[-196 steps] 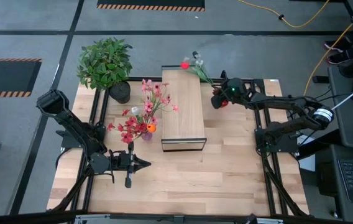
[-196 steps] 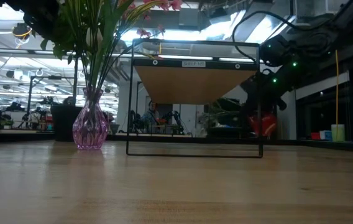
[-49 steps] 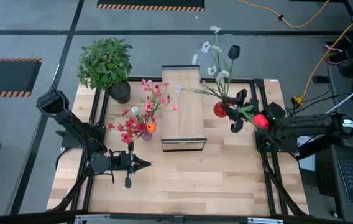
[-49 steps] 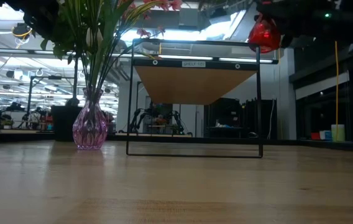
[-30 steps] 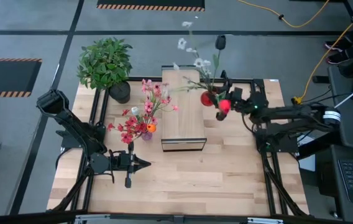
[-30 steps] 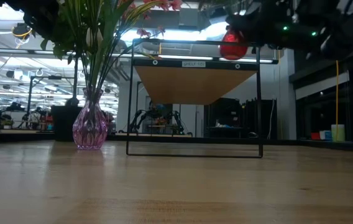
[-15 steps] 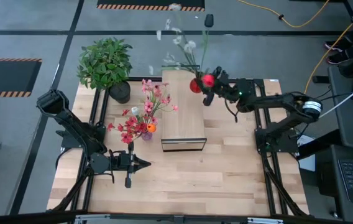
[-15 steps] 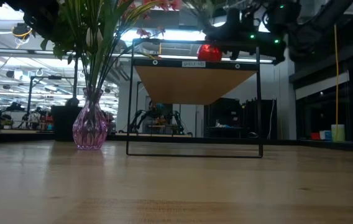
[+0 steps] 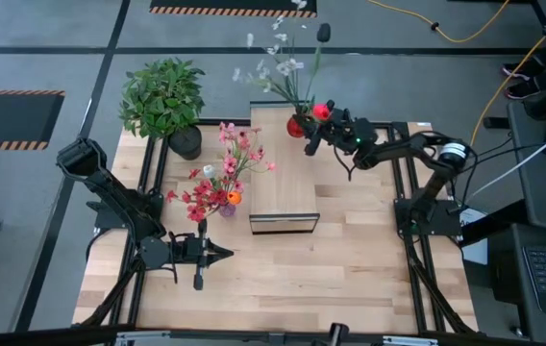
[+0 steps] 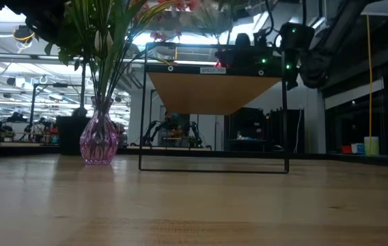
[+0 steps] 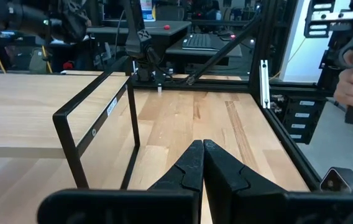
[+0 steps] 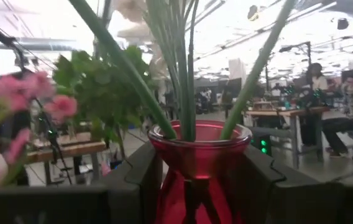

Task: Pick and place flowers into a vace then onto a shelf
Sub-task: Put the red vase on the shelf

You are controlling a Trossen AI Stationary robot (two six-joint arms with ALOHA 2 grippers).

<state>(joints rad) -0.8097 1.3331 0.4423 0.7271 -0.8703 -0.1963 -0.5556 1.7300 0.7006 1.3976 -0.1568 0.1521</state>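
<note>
Flowers point(image 9: 275, 60) could topple — we have the right hand point(image 9: 309, 133) grasping the red vase point(image 9: 298, 125) at the shelf's point(image 9: 281, 178) upper edge; left hand point(image 9: 217, 253) clenched.

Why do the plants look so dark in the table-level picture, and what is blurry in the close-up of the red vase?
Low view: bright ceiling lights behind leave the flowers in the pink vase as near-silhouettes. Right wrist view: the red vase in the right gripper is fairly sharp, while the pink blossoms and the room behind are soft and washed out.

Table point(image 9: 350, 259): shelf point(image 9: 283, 183), pink vase point(image 9: 227, 208), plant pot point(image 9: 186, 144).
</note>
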